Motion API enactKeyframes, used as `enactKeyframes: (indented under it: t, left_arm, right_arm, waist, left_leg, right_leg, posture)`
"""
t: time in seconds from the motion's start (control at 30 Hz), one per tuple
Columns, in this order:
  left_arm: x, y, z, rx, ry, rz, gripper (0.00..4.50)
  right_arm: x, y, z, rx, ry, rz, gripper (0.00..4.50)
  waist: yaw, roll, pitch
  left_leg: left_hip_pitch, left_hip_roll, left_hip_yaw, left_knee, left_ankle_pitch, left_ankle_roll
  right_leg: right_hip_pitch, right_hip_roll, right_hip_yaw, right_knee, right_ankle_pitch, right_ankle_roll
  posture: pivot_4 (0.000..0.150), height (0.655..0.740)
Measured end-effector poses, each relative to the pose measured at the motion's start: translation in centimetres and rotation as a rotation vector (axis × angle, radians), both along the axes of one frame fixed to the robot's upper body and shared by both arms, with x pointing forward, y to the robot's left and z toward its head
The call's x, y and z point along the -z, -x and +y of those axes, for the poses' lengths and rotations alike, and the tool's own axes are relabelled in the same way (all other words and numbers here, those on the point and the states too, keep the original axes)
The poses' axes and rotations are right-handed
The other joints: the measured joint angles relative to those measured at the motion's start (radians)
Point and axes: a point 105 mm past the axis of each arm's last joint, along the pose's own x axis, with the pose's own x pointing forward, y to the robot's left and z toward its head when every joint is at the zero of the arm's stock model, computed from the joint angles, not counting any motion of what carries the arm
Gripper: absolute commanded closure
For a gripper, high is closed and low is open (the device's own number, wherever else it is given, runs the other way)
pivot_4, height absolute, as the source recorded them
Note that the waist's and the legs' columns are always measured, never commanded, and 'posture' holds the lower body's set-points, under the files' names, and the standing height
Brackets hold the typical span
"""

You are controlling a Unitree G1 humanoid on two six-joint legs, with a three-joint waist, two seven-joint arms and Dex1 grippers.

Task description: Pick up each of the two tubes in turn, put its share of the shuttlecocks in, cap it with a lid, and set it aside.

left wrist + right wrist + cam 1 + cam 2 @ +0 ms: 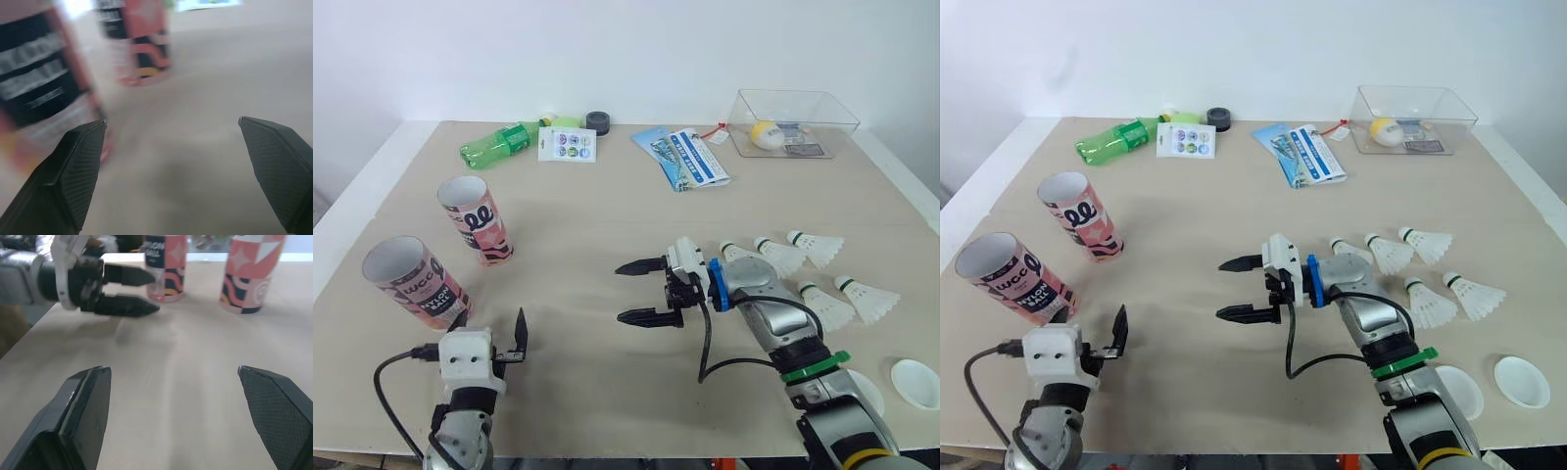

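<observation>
Two pink patterned tubes stand open-topped at the table's left: the near tube (416,281) and the far tube (476,220). Several white shuttlecocks (803,255) lie at the right. Two white lids (915,382) rest at the near right corner, one partly hidden behind my right arm. My left gripper (490,315) is open and empty, low over the table just right of the near tube (44,73). Open and empty too, my right gripper (639,291) hovers over the table's middle, left of the shuttlecocks and pointing toward the tubes (165,267).
Along the far edge lie a green bottle (499,144), a sticker card (567,144), a black tape roll (598,122), blue leaflets (685,157) and a clear box (793,122) holding a yellow ball. Bare tabletop lies between the two grippers.
</observation>
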Motion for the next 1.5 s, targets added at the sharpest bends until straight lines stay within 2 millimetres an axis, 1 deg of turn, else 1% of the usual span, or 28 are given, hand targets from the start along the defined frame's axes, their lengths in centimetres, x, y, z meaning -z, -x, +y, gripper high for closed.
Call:
enactKeyframes:
  t: [0.1,0.27,0.37,0.43,0.47,0.67,0.7,0.77,0.8,0.87,1.03,1.17,1.27,1.33,1.37,1.4,1.5]
  left_arm:
    - [0.3,1.2,0.8,-0.122,0.038,0.013,0.00]
    - [0.7,2.0,1.8,-0.188,0.027,0.031,0.00]
    - [0.4,2.4,3.4,-0.239,0.017,0.016,0.00]
    - [0.4,2.2,4.4,-0.259,0.030,0.000,0.00]
    - [0.6,1.6,5.0,-0.253,0.045,-0.008,0.00]
    - [0.8,-0.3,6.6,-0.178,0.045,-0.019,0.00]
    - [0.8,-0.9,6.8,-0.144,0.035,-0.013,0.00]
    - [0.9,-1.3,7.1,-0.111,0.029,-0.002,0.00]
    - [1.1,-1.9,7.3,-0.076,0.034,0.006,0.00]
    - [1.1,-2.1,7.6,-0.064,0.036,0.002,0.00]
    - [1.0,-3.5,8.3,0.031,0.040,0.004,0.00]
    - [0.9,-4.5,8.5,0.106,0.055,0.010,0.00]
    - [0.9,-4.9,8.5,0.152,0.041,0.022,0.00]
    - [0.9,-5.0,8.5,0.177,0.029,0.030,0.51]
    - [1.0,-5.0,8.5,0.179,0.029,0.031,0.86]
    - [1.1,-5.0,8.5,0.183,0.029,0.030,0.95]
    - [1.2,-5.0,8.6,0.183,0.030,0.031,0.95]
  right_arm:
    - [0.1,-0.3,0.1,-0.012,0.007,-0.007,0.05]
    - [0.1,-0.3,0.3,-0.023,0.006,-0.012,0.05]
    - [0.0,-0.3,0.4,-0.029,0.004,-0.021,0.05]
    - [0.1,-0.5,0.4,-0.023,0.007,-0.018,0.05]
    - [0.2,-0.5,0.3,-0.018,0.010,-0.021,0.05]
    - [0.1,-0.8,0.2,0.005,0.012,-0.033,0.05]
    - [0.1,-0.9,0.2,0.015,0.010,-0.035,0.05]
    - [0.0,-1.0,0.2,0.022,0.008,-0.037,0.05]
    - [0.0,-1.1,0.2,0.034,0.006,-0.039,0.05]
    - [0.1,-1.2,0.2,0.040,0.006,-0.040,0.05]
    - [0.4,-1.0,0.0,0.061,0.005,-0.041,0.05]
    - [0.3,-0.8,-0.1,0.072,0.003,-0.051,0.05]
    - [0.1,-0.9,-0.4,0.091,-0.005,-0.055,0.05]
    - [0.1,-0.8,-0.6,0.097,-0.004,-0.057,0.00]
    - [0.1,-0.8,-0.7,0.098,-0.004,-0.054,0.00]
    - [0.2,-0.7,-0.7,0.101,-0.002,-0.049,0.00]
    - [0.2,-0.7,-0.7,0.102,-0.003,-0.052,0.00]
  waist:
    - [-0.005,-0.001,0.000]
    - [-0.014,-0.001,0.000]
    - [-0.020,-0.001,0.001]
    - [-0.020,-0.001,0.001]
    - [-0.020,-0.001,0.001]
    - [-0.020,-0.001,0.001]
    - [-0.020,-0.001,0.001]
    - [-0.020,-0.001,0.001]
    - [-0.020,-0.001,0.000]
    - [-0.020,-0.001,0.000]
    - [-0.019,0.000,0.000]
    - [-0.018,0.000,0.000]
    - [-0.018,0.000,0.000]
    - [-0.018,0.001,-0.001]
    - [-0.019,0.002,-0.001]
    - [-0.019,0.003,-0.001]
    - [-0.019,0.003,-0.002]
  left_leg:
    - [0.000,0.000,0.001,0.000,0.000,0.000]
    - [0.000,0.000,0.001,0.000,0.000,0.000]
    - [-0.001,0.000,0.001,0.000,0.000,0.000]
    - [0.000,0.000,0.001,0.000,0.000,0.000]
    - [-0.001,0.000,0.001,0.000,0.000,0.000]
    - [-0.001,0.000,0.001,0.000,0.000,0.000]
    - [-0.001,0.000,0.001,0.000,0.000,0.000]
    - [-0.001,0.000,0.001,0.000,0.000,0.000]
    - [-0.001,0.000,0.001,0.000,0.000,0.000]
    - [-0.001,0.000,0.001,0.000,0.000,0.000]
    - [0.000,0.000,0.000,0.000,0.000,0.000]
    - [0.002,0.000,0.000,0.000,0.000,0.001]
    - [0.002,0.000,0.001,0.000,0.001,0.001]
    - [0.003,0.000,0.001,0.000,0.001,0.001]
    - [0.003,0.000,0.001,0.000,0.001,0.001]
    - [0.003,0.000,0.001,0.000,0.001,0.001]
    - [0.003,0.000,0.001,0.000,0.001,0.001]
  right_leg:
    - [0.000,0.000,0.001,0.000,0.000,0.000]
    - [-0.001,0.000,0.001,0.000,0.000,0.000]
    - [-0.001,0.000,0.002,0.000,0.000,0.000]
    - [-0.001,0.000,0.001,0.000,0.000,0.000]
    - [-0.001,0.000,0.001,0.000,0.000,0.000]
    - [-0.001,0.001,0.001,0.000,0.000,0.001]
    - [-0.001,0.001,0.001,0.000,0.000,0.001]
    - [-0.001,0.001,0.001,0.000,0.001,0.001]
    - [-0.001,0.001,0.001,0.000,0.001,0.001]
    - [-0.001,0.001,0.001,0.000,0.001,0.001]
    - [0.000,0.001,0.000,0.001,0.002,0.002]
    - [0.001,0.001,0.000,0.001,0.002,0.000]
    - [0.001,0.000,0.000,0.001,0.002,0.000]
    - [0.001,0.000,0.000,0.001,0.002,0.000]
    - [0.001,0.000,0.001,0.001,0.002,0.000]
    - [0.001,0.000,0.001,0.001,0.002,0.000]
    - [0.001,0.001,0.001,0.001,0.002,0.000]
  posture:
    - [0.150,0.7400]
    - [0.150,0.7400]
    - [0.150,0.7400]
    - [0.150,0.7400]
    - [0.150,0.7400]
    - [0.150,0.7400]
    - [0.150,0.7400]
    - [0.150,0.7400]
    - [0.150,0.7400]
    - [0.150,0.7400]
    - [0.150,0.7400]
    - [0.150,0.7400]
    - [0.150,0.7400]
    - [0.150,0.7400]
    - [0.150,0.7400]
    - [0.150,0.7400]
    - [0.150,0.7400]
